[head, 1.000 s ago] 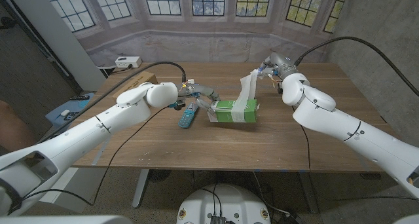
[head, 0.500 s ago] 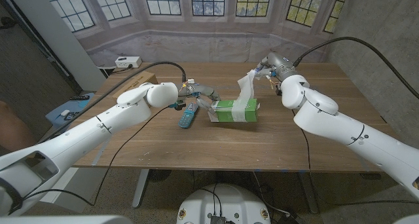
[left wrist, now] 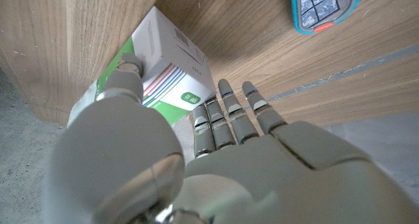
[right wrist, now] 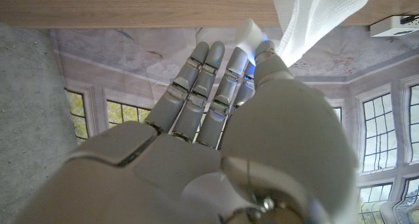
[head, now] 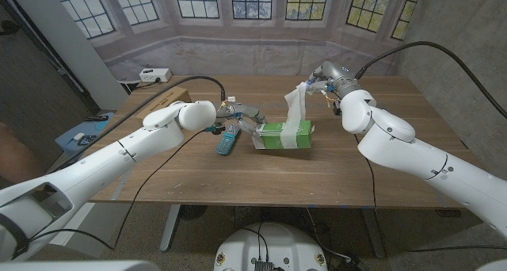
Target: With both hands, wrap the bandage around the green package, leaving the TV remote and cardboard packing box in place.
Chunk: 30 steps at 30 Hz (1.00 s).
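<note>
Surface: a wooden surface is seen in the head view, with both arms brought in over it from the near corners.
Green package: the green package is laid near the middle of the surface, with white bands of bandage already passed across its right half. In the left wrist view its white end with a striped label is turned toward the camera.
TV remote: the TV remote (blue-edged, dark keys) is laid just left of the package, apart from it. Its end is seen in the left wrist view.
Left hand: the left hand is held at the left end of the package, beside the remote. In the left wrist view the thumb tip is pressed on the package's upper edge and the fingers are laid straight beside the box; the package is gripped between them.
Bandage: the bandage is drawn up as a white strip from the package toward the right hand, slightly slack and folded. Its woven end is seen in the right wrist view.
Right hand: the right hand is raised beyond the package, a little to its right. In the right wrist view the bandage end is pinched at the fingertips, with the other fingers kept close together.
Cardboard packing box: the cardboard packing box is set at the far left of the surface, well apart from the package.
</note>
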Tool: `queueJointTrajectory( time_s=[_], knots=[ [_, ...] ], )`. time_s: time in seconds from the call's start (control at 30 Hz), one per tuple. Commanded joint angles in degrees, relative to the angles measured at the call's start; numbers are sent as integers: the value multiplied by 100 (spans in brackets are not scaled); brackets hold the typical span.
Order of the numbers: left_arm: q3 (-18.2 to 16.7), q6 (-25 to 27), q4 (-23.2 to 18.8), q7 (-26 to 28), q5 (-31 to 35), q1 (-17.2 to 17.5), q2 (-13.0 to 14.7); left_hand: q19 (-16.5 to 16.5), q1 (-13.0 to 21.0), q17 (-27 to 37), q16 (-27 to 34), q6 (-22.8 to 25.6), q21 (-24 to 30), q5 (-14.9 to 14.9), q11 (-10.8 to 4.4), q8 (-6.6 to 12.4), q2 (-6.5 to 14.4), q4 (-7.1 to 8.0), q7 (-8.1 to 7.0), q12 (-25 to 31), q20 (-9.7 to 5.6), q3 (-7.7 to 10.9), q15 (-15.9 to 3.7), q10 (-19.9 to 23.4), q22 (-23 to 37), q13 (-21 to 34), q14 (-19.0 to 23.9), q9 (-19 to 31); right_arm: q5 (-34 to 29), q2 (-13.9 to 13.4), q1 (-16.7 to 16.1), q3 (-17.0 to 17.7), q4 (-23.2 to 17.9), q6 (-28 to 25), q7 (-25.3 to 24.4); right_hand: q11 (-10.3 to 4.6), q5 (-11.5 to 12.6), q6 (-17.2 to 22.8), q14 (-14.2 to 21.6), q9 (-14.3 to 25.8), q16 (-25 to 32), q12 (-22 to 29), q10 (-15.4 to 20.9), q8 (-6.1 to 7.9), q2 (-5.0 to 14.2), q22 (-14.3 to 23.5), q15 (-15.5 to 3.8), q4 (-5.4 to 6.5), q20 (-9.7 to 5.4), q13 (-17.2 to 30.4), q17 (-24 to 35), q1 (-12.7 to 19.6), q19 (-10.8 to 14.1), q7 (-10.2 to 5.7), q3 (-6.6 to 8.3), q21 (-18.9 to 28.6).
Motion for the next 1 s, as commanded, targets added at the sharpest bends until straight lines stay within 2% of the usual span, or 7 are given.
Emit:
queueJointTrajectory(
  time_s=[0.03,0.47,1.0],
  knots=[
    [56,62,35,-29,-9,-19,-18,-5,27,20,6,373,-5,41,25,807,313,34,144,-15,4,79,64,40,25,16,0,33,-39,-99,-68,25,-359,-197,11,-7,19,4,34,25,-35,-18,-9,18,10,23,-644,-10,-139,23,23,-39,-26,3,-32,5],
    [110,228,11,-10,50,-45,-74,-16,11,19,5,360,-8,42,41,804,311,37,157,-20,17,78,74,27,26,17,-1,34,-10,-118,-164,3,-663,-351,-60,7,20,-2,27,26,-50,-26,-22,10,12,23,-642,-11,-125,30,31,-52,-25,22,-35,4],
    [165,330,212,127,83,-191,-238,-9,14,11,4,374,-3,45,66,812,308,28,175,-15,30,91,92,44,27,15,13,36,131,-91,-296,-20,-955,-568,-236,28,22,-32,32,28,-54,-41,-34,-8,23,24,-631,3,-113,28,42,-87,-26,27,-50,3]
  ],
)
